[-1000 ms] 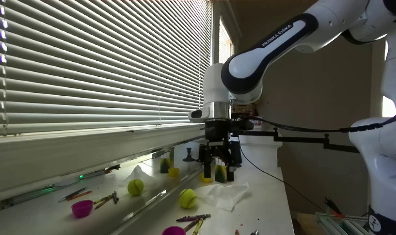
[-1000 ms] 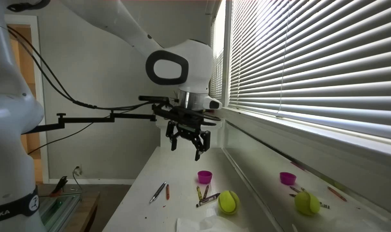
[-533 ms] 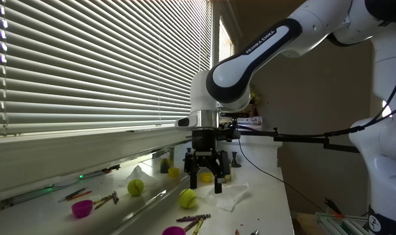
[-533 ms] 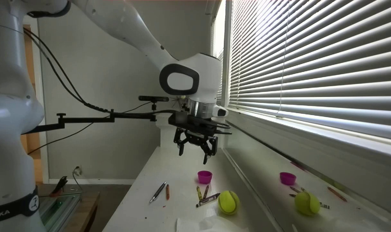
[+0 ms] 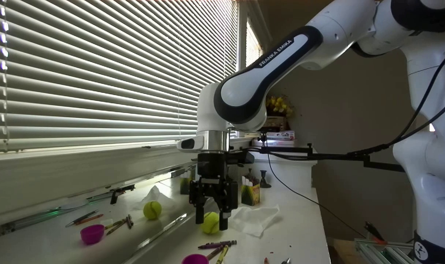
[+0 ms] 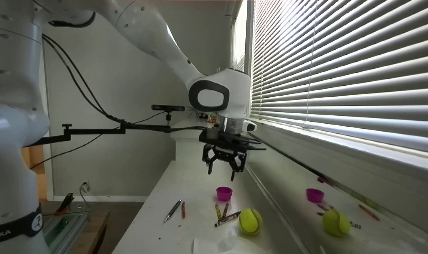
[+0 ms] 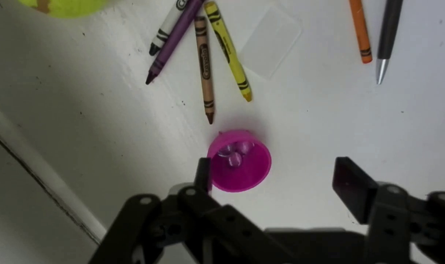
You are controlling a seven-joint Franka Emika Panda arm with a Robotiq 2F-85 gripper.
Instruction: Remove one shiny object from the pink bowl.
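The pink bowl [image 7: 244, 176] stands on the white surface. It shows in both exterior views [image 6: 224, 194] [image 5: 195, 259], cut off by the frame's lower edge in one of them. In the wrist view, three small shiny clear pieces [image 7: 235, 160] lie inside it, bunched against the wall toward the image top. My gripper [image 7: 273, 172] is open and empty. In both exterior views the gripper [image 6: 221, 176] [image 5: 212, 220] hangs well above the surface, fingers down. In the wrist view the left finger overlaps the bowl's left rim; the right finger is over bare surface.
A yellow-green tennis ball [image 6: 250, 221], crayons such as a yellow one [image 7: 230, 55], a pen [image 7: 388, 33] and a translucent rectangle [image 7: 271, 42] lie near the bowl. A crayon box [image 5: 250, 193] and white paper [image 5: 252, 220] lie further off. A reflective panel [image 6: 288, 176] runs along the window wall.
The open gripper has moved sideways toward the window wall and slightly down, and in an exterior view it now overlaps the tennis ball. The bowl and other objects have not moved.
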